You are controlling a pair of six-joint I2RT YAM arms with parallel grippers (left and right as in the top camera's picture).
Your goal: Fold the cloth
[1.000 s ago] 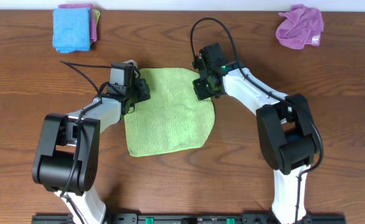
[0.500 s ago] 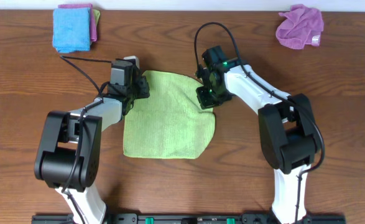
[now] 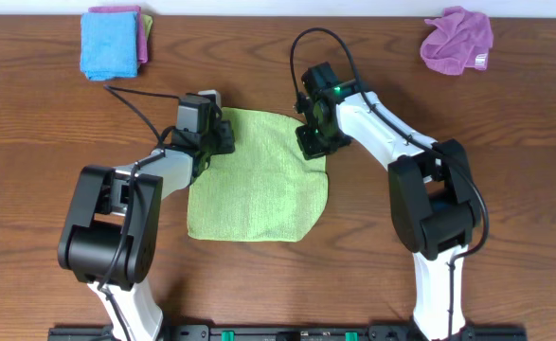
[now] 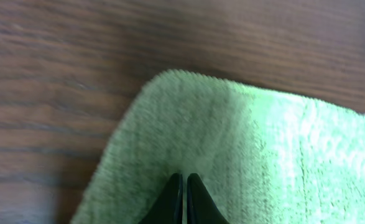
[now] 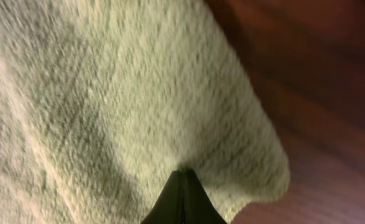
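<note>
Both arms bend inward low over the desk (image 3: 372,275), the left claw (image 3: 223,135) pinched shut on the 11 o'clock corner of the cloth (image 3: 259,185) (spread flat mid-desk), the right claw (image 3: 312,142) likewise clamping its 1 o'clock corner.

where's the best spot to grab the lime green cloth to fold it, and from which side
Its two far corners, one per gripper, coming down from above at the far edge. The cloth lies spread out and roughly square, so corners should pinch easily and let the far edge carry over to the near one. The left gripper and right gripper are shut on those corners.
</note>
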